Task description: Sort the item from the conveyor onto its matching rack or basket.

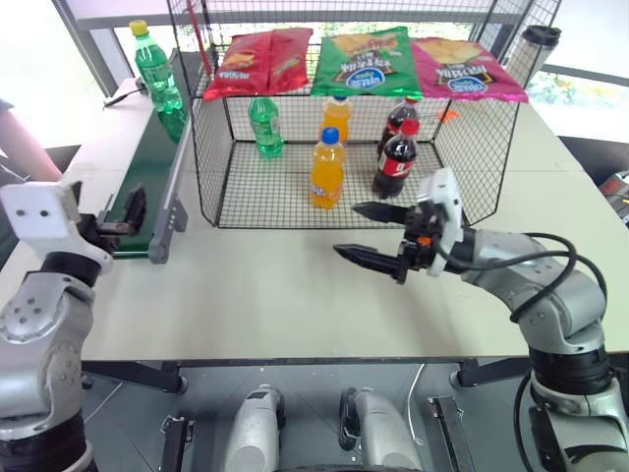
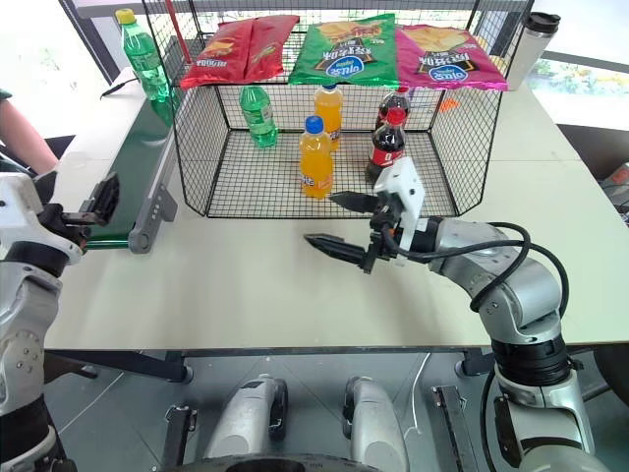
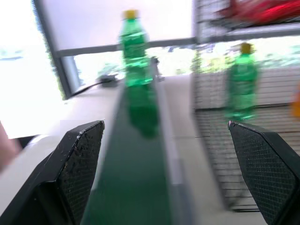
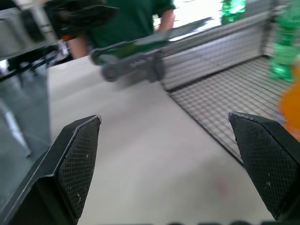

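Fingers spread wide on my left gripper (image 1: 126, 211), empty at the near end of the conveyor (image 1: 157, 167); in the wrist view it looks straight up the belt. Right gripper (image 1: 366, 234) is wide too, holding nothing, hovering over the table (image 1: 256, 295) just in front of the black mesh cage (image 1: 472, 147). My yellow-capped green bottle (image 1: 154, 71) stands upright at the conveyor's far end, well apart from both grippers. Inside the cage I see another green bottle (image 1: 264, 126), orange sodas and colas.
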{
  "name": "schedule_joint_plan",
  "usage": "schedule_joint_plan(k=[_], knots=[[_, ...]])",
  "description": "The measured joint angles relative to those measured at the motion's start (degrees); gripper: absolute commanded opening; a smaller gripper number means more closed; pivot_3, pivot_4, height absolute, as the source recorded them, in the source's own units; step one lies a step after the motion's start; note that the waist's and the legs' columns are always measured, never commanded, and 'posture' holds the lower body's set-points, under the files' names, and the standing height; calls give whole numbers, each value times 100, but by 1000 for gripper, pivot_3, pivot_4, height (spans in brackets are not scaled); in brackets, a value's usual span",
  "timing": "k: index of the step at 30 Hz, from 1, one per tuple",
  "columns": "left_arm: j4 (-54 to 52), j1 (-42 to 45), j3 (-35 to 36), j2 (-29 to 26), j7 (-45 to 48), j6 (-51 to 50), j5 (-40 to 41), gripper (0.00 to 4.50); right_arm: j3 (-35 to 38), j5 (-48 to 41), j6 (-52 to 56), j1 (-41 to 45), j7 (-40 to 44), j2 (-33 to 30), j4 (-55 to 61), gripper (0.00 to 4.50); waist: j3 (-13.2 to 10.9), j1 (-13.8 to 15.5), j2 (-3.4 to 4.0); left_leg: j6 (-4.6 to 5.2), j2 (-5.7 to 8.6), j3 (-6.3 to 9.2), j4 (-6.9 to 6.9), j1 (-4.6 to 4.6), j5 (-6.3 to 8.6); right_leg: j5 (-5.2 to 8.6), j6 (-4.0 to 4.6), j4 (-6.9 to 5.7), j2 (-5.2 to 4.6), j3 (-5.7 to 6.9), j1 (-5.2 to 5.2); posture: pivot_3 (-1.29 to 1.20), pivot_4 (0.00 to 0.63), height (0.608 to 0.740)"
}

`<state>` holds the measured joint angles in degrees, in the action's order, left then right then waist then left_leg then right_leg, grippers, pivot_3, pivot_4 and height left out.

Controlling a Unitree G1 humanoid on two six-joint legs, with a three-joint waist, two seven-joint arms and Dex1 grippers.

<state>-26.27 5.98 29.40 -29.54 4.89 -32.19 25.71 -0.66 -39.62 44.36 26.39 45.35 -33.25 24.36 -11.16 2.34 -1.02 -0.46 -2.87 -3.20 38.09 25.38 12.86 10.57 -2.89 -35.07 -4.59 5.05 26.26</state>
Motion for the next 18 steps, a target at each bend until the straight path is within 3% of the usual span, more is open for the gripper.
schedule_joint_plan(k=[18], knots=[[2099,1084,-442,-178,533,680,-590,4417,-88,-66,44,-336,-218,-11,364,4500,1,-19,-5,-1,-2,-8,-2,1,0,-5,6,2,-3,0,3,0,150,740]])
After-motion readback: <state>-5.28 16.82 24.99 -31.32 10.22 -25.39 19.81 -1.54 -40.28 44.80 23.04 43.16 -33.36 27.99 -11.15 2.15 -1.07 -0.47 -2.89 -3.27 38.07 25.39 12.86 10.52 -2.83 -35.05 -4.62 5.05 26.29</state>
